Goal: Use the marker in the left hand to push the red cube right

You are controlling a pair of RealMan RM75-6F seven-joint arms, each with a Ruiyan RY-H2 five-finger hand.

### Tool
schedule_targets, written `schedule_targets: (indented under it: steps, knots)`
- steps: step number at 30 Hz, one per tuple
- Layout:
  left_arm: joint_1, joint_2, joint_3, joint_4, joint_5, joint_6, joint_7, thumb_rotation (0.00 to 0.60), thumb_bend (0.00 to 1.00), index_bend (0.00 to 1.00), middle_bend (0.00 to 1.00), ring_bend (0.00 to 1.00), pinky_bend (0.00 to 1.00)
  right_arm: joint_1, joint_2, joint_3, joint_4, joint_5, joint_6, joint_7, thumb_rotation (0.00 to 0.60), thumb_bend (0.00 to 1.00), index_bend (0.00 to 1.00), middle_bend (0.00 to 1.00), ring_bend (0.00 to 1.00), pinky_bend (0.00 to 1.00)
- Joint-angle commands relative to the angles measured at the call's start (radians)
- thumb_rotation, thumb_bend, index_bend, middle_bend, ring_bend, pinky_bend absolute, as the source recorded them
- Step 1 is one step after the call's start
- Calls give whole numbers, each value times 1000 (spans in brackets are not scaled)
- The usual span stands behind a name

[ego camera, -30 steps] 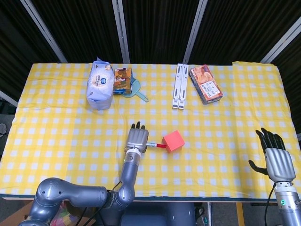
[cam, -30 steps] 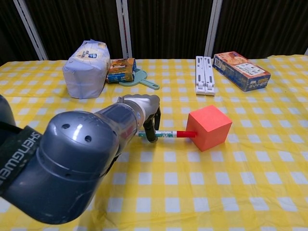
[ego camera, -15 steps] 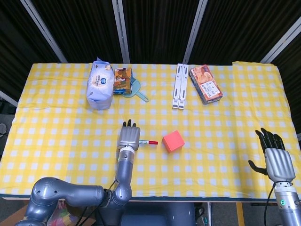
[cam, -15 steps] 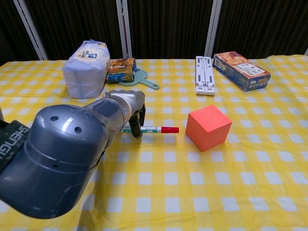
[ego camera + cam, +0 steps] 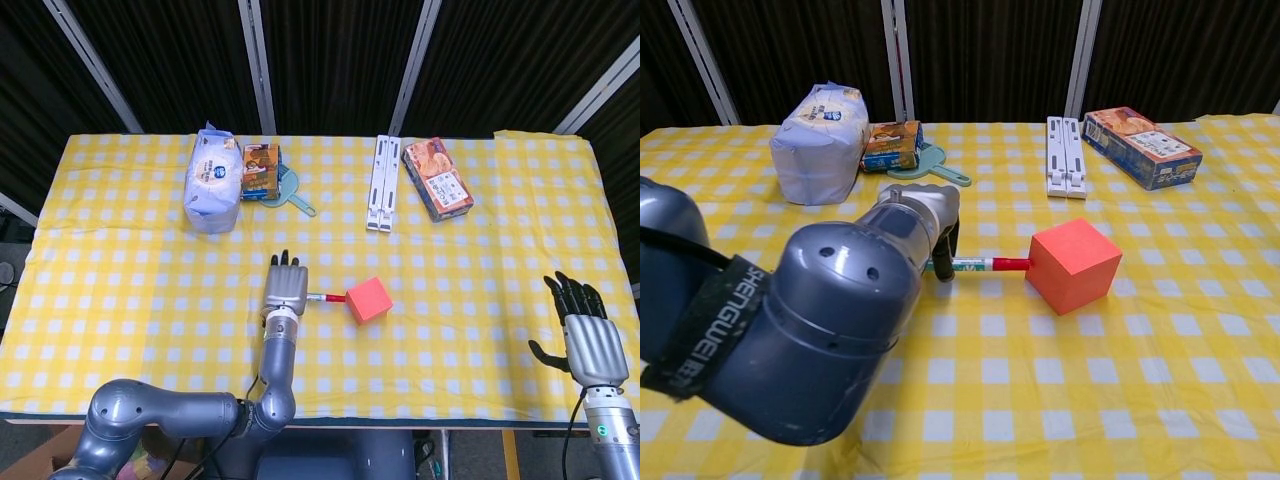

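The marker [image 5: 975,264] is gripped in the left hand [image 5: 285,290] and held level, so its red tip meets the cube [image 5: 1074,265] on the face at 9 o'clock, suited to a push toward 3. The cube sits near the table [image 5: 130,300] centre. Bare cloth lies at its 3 o'clock up to the far edge. The right hand [image 5: 590,340] is spread, holding nothing, well apart.

Silver-grey rounded arm links, black "SHENGWEI" band, silver-black robot hand [image 5: 285,291]
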Motion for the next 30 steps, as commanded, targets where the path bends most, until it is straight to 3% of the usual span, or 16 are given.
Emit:
schedule_targets:
  steps: [1,14,19,25,30]
  knots:
    - [-39,-39,-25,56,5,-29,4,600,502,621,187,24,122,0,0,0,0,2,-1,0,600,303,0,0,0,0]
    - [-143,-140,-102,196,53,-63,-29,600,501,617,187,24,123,-3,3,1,0,3,2,4,600,303,0,0,0,0]
    - [-183,-144,-116,229,18,-76,-42,600,501,616,187,24,123,-4,4,2,-1,6,3,4,600,303,0,0,0,0]
    - [-212,-144,-92,247,-12,-62,-61,600,501,619,187,24,123,-7,10,4,-1,12,3,14,600,303,0,0,0,0]
    - [-152,-121,-58,204,0,-20,-46,600,501,621,187,24,123,-11,10,1,-1,5,10,13,600,303,0,0,0,0]
